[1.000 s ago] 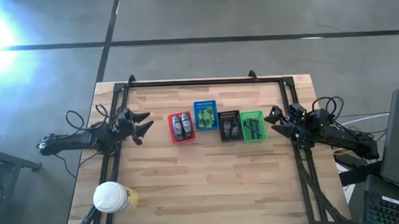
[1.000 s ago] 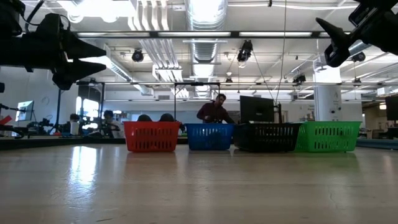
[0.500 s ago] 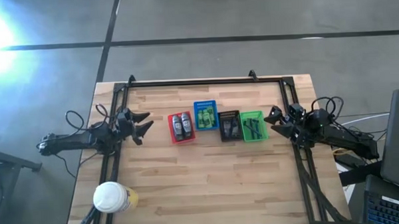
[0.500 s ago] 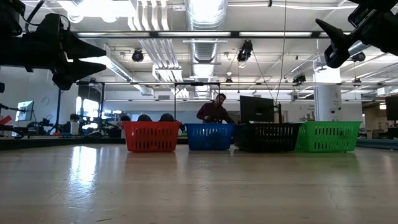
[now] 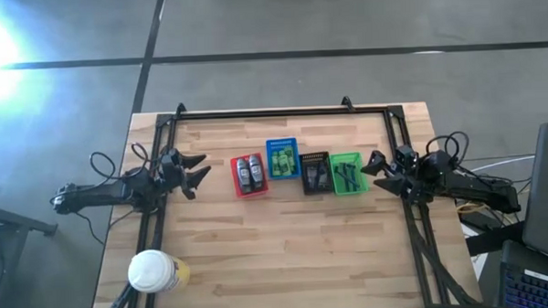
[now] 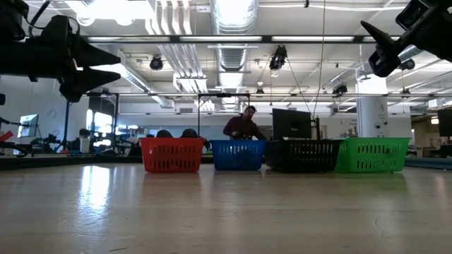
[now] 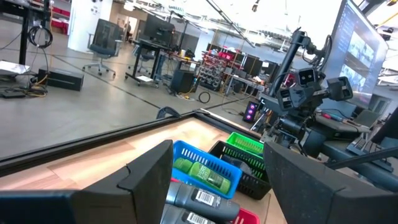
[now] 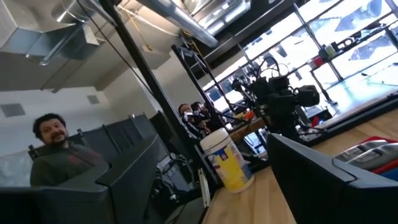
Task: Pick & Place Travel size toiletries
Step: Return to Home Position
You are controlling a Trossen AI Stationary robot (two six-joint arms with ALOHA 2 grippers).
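Observation:
Four small baskets stand in a row mid-table. The red basket (image 5: 248,175) holds two grey oval mini bottles (image 5: 248,171), the blue basket (image 5: 282,159) holds green packets and a bottle (image 5: 282,160), and the black basket (image 5: 315,173) holds wider grey and dark items, and the green basket (image 5: 347,173) holds thin dark sticks (image 5: 348,176). My left gripper (image 5: 200,168) hovers open, left of the red basket and above the table. My right gripper (image 5: 373,165) hovers open just right of the green basket. In the left wrist view, the grey bottles (image 7: 199,202) and green items (image 7: 202,174) lie beyond the open fingers.
A large white-lidded yellowish container (image 5: 153,271) stands at the table's near-left corner, also seen in the right wrist view (image 8: 227,158). A dark frame (image 5: 263,112) runs along the far edge and both sides. Bare wood (image 5: 286,245) lies in front of the baskets. A person (image 6: 244,125) sits in the room behind.
My right arm has shifted slightly by the table's right edge, its fingers staying open. The baskets and my left arm have kept still.

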